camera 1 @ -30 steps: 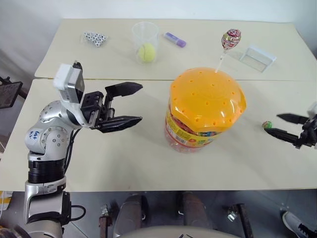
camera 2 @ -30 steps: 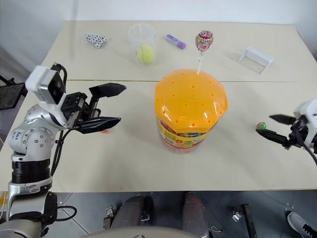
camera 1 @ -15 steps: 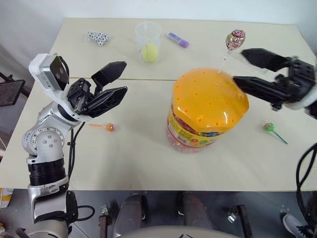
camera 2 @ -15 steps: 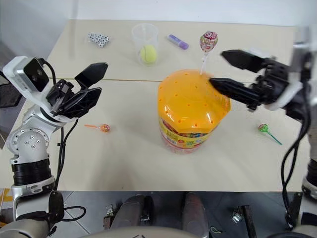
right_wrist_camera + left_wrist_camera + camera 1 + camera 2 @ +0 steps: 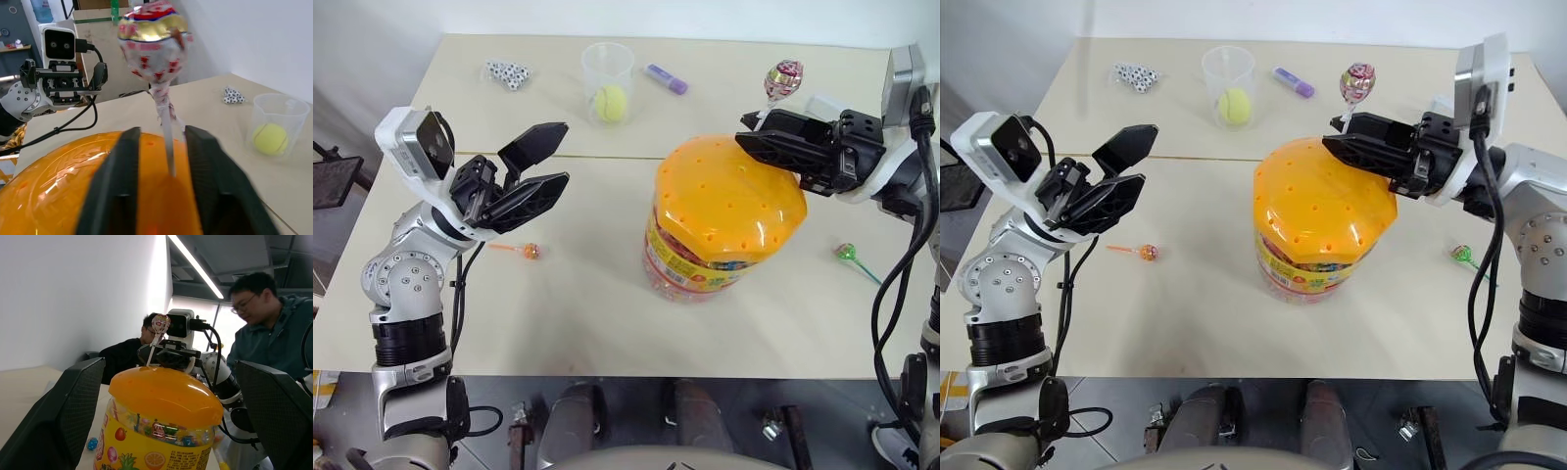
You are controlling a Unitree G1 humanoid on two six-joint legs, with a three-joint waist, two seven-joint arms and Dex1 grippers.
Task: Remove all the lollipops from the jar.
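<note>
Lollipop stick (image 5: 167, 147) apparently between right gripper's (image 5: 161, 183) fingers

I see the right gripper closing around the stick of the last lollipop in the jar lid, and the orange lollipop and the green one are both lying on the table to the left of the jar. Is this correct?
Not quite. Only the orange lollipop lies left of the jar; the green lollipop lies on the table to its right, as the left eye view shows. The right gripper is indeed around the stick of the lollipop in the lid.

Cup (image 5: 607, 67) with ball (image 5: 611, 101); perhaps marker (image 5: 662, 77)
</note>
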